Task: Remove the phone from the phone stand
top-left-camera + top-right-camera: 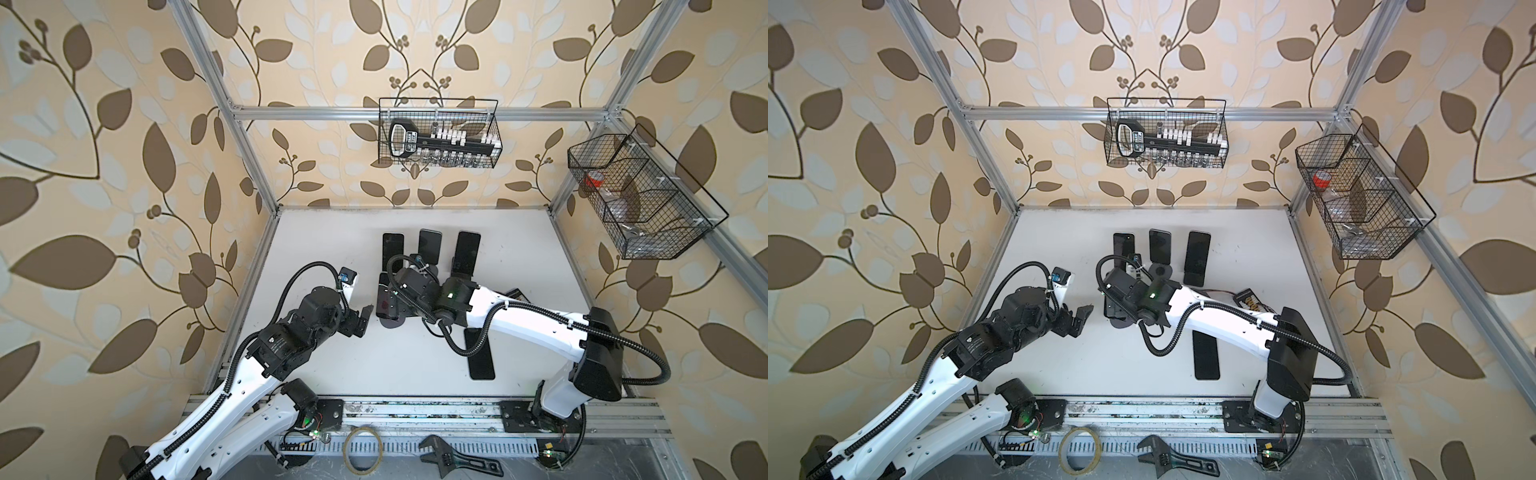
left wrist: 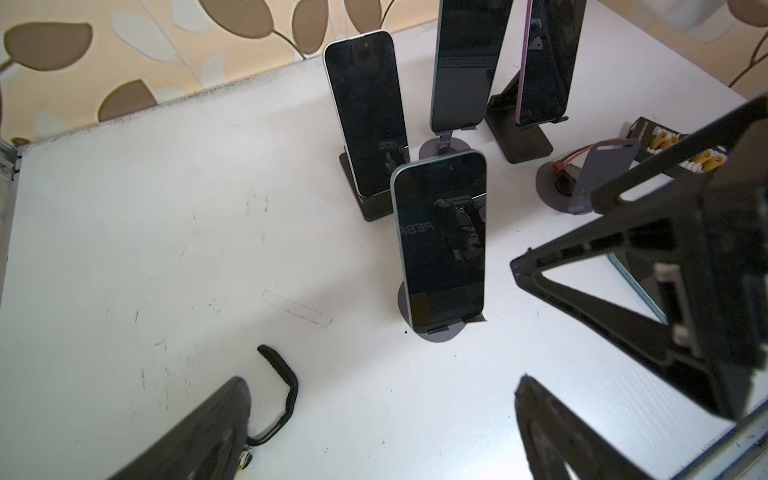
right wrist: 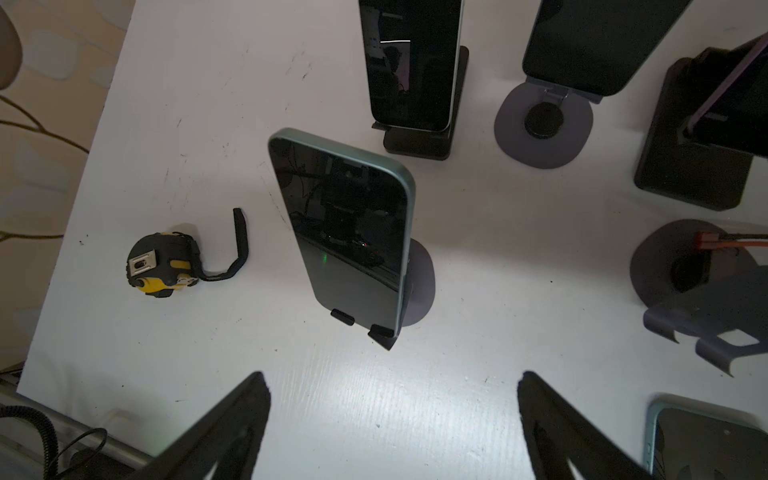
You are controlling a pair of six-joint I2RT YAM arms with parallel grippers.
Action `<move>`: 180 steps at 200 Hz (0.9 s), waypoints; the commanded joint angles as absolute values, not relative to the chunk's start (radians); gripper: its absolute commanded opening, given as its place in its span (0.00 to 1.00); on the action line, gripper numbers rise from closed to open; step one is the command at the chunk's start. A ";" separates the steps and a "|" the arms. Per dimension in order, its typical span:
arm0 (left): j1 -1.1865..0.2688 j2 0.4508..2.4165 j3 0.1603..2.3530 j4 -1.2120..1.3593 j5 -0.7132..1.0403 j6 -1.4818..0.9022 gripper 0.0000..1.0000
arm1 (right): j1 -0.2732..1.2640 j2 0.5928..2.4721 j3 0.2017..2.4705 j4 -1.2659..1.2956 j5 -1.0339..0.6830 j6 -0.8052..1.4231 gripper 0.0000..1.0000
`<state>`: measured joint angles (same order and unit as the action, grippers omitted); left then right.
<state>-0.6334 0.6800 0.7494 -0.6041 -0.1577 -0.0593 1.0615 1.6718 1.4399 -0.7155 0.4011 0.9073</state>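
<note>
Top view: right arm (image 1: 519, 316) reaches over the phone (image 1: 384, 306), largely covering it.
Left wrist view: left gripper (image 2: 380, 380) released, empty; teal-edged phone upright ahead.
Right wrist view: right gripper (image 3: 390, 376) spread, empty; phone ahead on its stand (image 3: 419, 282); tape measure (image 3: 162, 266) shown whole only here.
Judged an approach step; next, close in and clamp the phone's edges.

In both top views the right arm (image 1: 519, 311) covers most of the near phone (image 1: 384, 302) and its phone stand (image 1: 392, 324).
</note>
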 commanded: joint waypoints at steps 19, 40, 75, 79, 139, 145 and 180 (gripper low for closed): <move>-0.627 0.583 0.706 -0.607 -0.128 -0.109 0.99 | 1.100 1.759 1.555 -0.733 0.495 0.956 0.95; -0.629 0.548 0.702 -0.627 -0.197 -0.165 0.99 | 1.110 1.801 1.596 -0.739 0.522 0.963 0.96; -0.629 0.554 0.692 -0.653 -0.235 -0.241 0.99 | 1.112 1.852 1.642 -0.775 0.564 1.006 0.96; -0.629 0.557 0.690 -0.649 -0.224 -0.236 0.99 | 1.112 1.857 1.647 -0.779 0.568 1.011 0.97; -0.628 0.526 0.672 -0.619 -0.198 -0.192 0.99 | 1.112 1.938 1.722 -0.850 0.627 1.091 0.97; -0.627 0.526 0.673 -0.622 -0.223 -0.193 0.99 | 1.112 1.949 1.732 -0.856 0.631 1.094 0.98; -0.624 0.525 0.678 -0.629 -0.286 -0.204 0.99 | 1.111 2.012 1.806 -0.892 0.645 1.106 0.97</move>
